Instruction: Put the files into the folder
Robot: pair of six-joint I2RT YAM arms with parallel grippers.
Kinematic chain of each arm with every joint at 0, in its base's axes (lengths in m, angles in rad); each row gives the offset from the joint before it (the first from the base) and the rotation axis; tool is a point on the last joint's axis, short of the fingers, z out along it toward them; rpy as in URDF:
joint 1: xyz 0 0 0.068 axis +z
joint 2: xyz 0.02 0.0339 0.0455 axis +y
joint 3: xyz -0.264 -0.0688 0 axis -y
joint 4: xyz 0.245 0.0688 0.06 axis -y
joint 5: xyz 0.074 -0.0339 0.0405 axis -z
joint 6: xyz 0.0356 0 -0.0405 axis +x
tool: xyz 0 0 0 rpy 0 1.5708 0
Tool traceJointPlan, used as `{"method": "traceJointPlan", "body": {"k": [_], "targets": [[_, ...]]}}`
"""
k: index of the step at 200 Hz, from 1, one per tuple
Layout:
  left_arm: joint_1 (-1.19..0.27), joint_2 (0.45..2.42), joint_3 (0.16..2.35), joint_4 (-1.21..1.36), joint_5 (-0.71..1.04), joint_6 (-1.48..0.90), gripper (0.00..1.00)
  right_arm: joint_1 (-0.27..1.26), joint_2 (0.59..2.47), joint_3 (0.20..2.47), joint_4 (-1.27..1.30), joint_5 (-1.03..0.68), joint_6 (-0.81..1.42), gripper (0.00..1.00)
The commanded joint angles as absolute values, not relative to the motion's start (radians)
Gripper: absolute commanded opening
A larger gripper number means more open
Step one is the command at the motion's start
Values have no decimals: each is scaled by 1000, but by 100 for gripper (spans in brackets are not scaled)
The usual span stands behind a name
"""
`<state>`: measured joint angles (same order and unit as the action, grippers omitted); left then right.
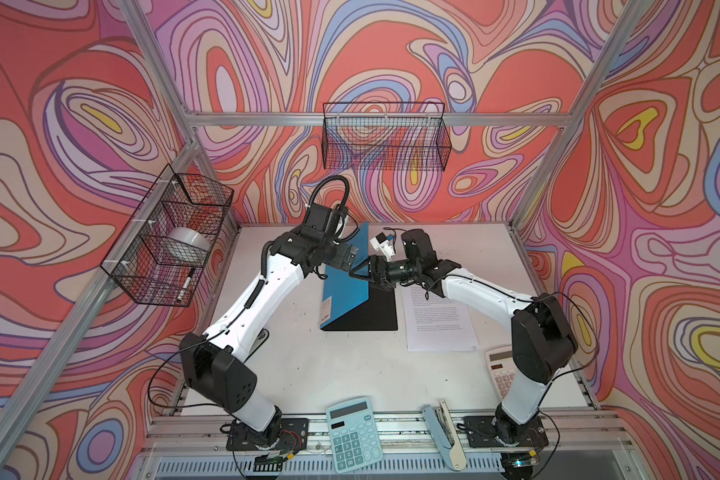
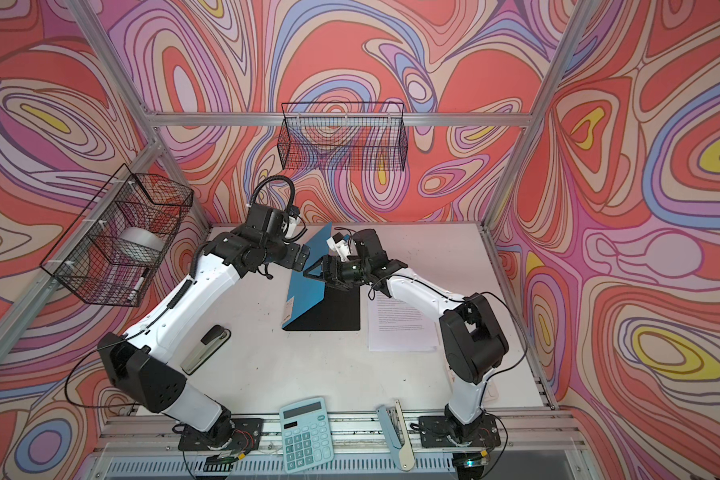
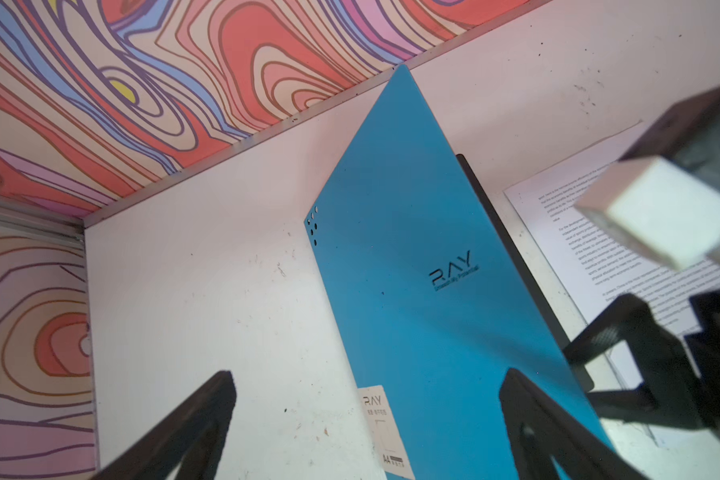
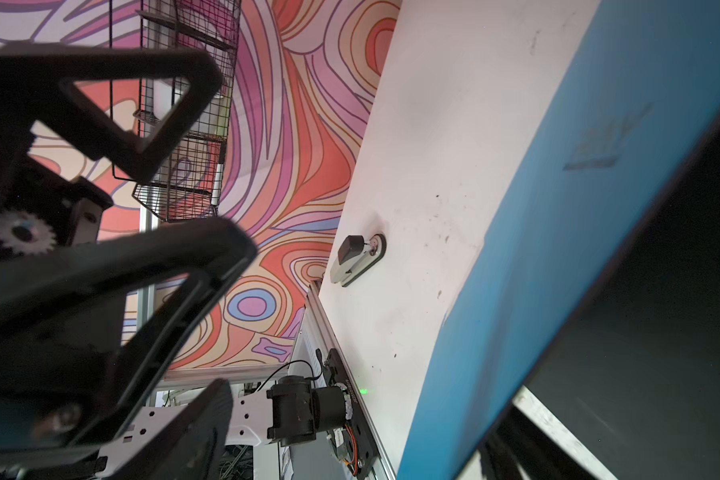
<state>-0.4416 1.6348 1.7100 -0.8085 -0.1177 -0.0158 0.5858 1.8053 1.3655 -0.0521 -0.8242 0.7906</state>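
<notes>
The folder lies mid-table, half open. Its blue cover with "RAY" lettering stands tilted up, and the black inside lies flat. To its right lie the files, white printed sheets flat on the table, also seen in the left wrist view. My left gripper is open beside the cover's outer blue face, holding nothing. My right gripper is open at the cover's raised edge. The blue cover passes between its spread fingers, which do not pinch it.
A teal calculator and a light-blue stapler sit at the front rail. A pink calculator lies under the right arm and a black stapler under the left arm. Wire baskets hang on the left wall and back wall.
</notes>
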Motion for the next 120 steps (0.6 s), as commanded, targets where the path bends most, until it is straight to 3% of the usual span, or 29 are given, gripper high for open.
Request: {"method": "traceJointPlan", "body": {"k": [1, 33, 120], "targets": [[-381, 1710, 1839, -988, -69, -131, 100, 616, 1839, 1390, -24, -794, 807, 93], [-284, 1791, 1954, -1056, 60, -198, 100, 643, 1877, 1417, 10, -794, 822, 93], [-248, 1867, 2107, -1071, 182, -237, 100, 712, 1910, 1465, 107, -760, 860, 92]]}}
